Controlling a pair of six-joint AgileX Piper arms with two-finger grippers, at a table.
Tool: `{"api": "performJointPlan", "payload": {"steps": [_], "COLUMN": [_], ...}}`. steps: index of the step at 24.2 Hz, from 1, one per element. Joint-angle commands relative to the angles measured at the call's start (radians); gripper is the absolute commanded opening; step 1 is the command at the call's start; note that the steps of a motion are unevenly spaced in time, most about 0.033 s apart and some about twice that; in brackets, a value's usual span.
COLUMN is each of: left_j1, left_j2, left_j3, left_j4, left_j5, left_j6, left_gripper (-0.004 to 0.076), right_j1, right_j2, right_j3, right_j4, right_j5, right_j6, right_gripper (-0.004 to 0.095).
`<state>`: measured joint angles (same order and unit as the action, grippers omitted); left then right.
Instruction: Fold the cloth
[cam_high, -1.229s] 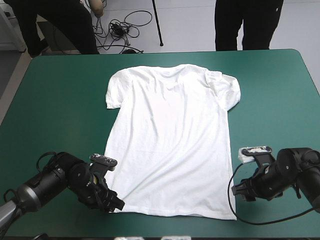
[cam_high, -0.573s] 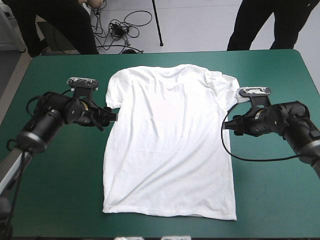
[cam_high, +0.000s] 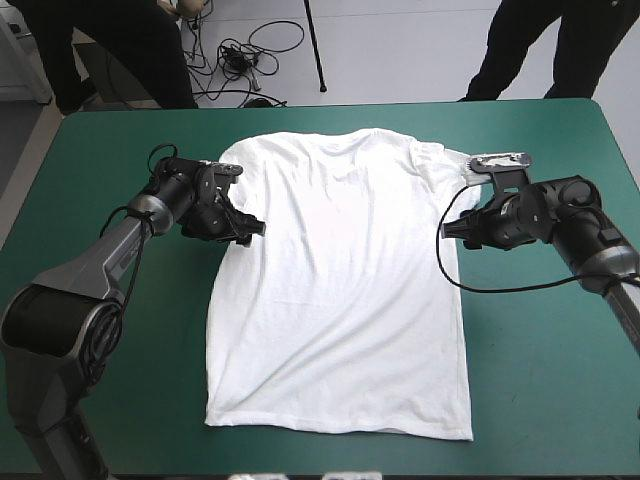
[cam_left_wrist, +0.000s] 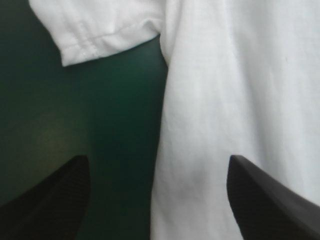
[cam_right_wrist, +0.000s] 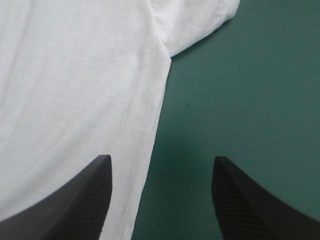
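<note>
The white T-shirt (cam_high: 340, 285) lies spread flat on the teal-green table, collar toward the far edge, hem toward the near edge. My left gripper (cam_high: 252, 229) sits at the shirt's left side seam just below the left sleeve (cam_left_wrist: 100, 27), open, its fingers (cam_left_wrist: 47, 200) straddling the side edge (cam_left_wrist: 162, 150). My right gripper (cam_high: 447, 230) is at the right side seam below the right sleeve (cam_right_wrist: 195, 22), also open, with the shirt's edge (cam_right_wrist: 152, 135) running between its fingers (cam_right_wrist: 75, 200). Neither holds cloth.
Bare teal-green cover (cam_high: 120, 330) lies left and right of the shirt and along the near edge. Cables lie on the floor beyond the table's far edge.
Both arms moved from the hem corners up along the sides to the armpits. Since just before, the left gripper has moved in onto the shirt's left edge and the right one has shifted slightly inward.
</note>
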<state>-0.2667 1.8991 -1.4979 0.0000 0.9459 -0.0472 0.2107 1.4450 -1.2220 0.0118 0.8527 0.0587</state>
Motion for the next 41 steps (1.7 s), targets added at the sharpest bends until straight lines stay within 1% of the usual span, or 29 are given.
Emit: {"api": "performJointPlan", "payload": {"steps": [1, 5, 9, 10, 11, 12, 13, 14, 15, 17, 21, 25, 29, 33, 37, 41], "left_j1": [0.001, 0.001, -0.001, -0.001, -0.001, -0.001, -0.001, -0.001, -0.001, -0.001, -0.001, -0.001, -0.001, -0.001, -0.001, -0.001], "left_j2": [-0.015, 0.020, 0.024, 0.024, 0.024, 0.024, 0.024, 0.024, 0.024, 0.024, 0.024, 0.024, 0.024, 0.024, 0.024, 0.024], "left_j3": [-0.037, -0.037, -0.037, -0.037, -0.037, -0.037, -0.037, -0.037, -0.037, -0.037, -0.037, -0.037, -0.037, -0.037, -0.037, -0.037], "left_j4": [-0.019, -0.049, -0.063, -0.063, -0.063, -0.063, -0.063, -0.063, -0.060, -0.060, -0.060, -0.060, -0.060, -0.060, -0.058, -0.058], "left_j5": [-0.006, 0.001, -0.001, 0.001, 0.005, 0.005, 0.001, -0.001, -0.007, -0.007, -0.005, -0.009, -0.013, -0.015, -0.015, -0.031], "left_j6": [0.012, 0.024, 0.034, 0.034, 0.034, 0.034, 0.034, 0.034, 0.034, 0.036, 0.036, 0.034, 0.035, 0.030, 0.030, 0.030], "left_gripper": [0.0544, 0.0496, 0.0390, 0.0351, 0.0278, 0.0239, 0.0169, 0.0131, 0.0055, -0.0009, -0.0009, -0.0009, -0.0009, -0.0009, -0.0009, -0.0009], "right_j1": [0.001, 0.001, 0.001, 0.001, 0.001, 0.001, 0.001, 0.001, 0.001, 0.001, 0.001, 0.006, 0.041, 0.078, 0.090, 0.090], "right_j2": [-0.019, 0.037, 0.099, 0.117, 0.151, 0.168, 0.199, 0.217, 0.250, 0.298, 0.385, 0.438, 0.477, 0.522, 0.558, 0.554], "right_j3": [-0.035, -0.039, -0.053, -0.062, -0.081, -0.093, -0.116, -0.130, -0.160, -0.200, -0.239, -0.239, -0.239, -0.237, -0.237, -0.244], "right_j4": [-0.012, -0.012, -0.012, -0.012, -0.012, -0.012, -0.012, -0.012, -0.012, -0.018, -0.025, 0.007, 0.018, 0.048, 0.082, 0.084], "right_j5": [-0.038, -0.052, -0.065, -0.056, -0.042, -0.039, -0.039, -0.039, -0.039, -0.031, -0.011, -0.017, -0.001, 0.002, 0.019, 0.018], "right_j6": [-0.009, -0.009, -0.021, -0.029, -0.036, -0.038, -0.038, -0.040, -0.040, -0.040, -0.018, -0.010, -0.010, -0.010, -0.010, 0.002], "right_gripper": [0.0560, 0.0558, 0.0558, 0.0558, 0.0558, 0.0557, 0.0558, 0.0558, 0.0558, 0.0560, 0.0560, 0.0546, 0.0376, 0.0181, -0.0020, -0.0017]}}
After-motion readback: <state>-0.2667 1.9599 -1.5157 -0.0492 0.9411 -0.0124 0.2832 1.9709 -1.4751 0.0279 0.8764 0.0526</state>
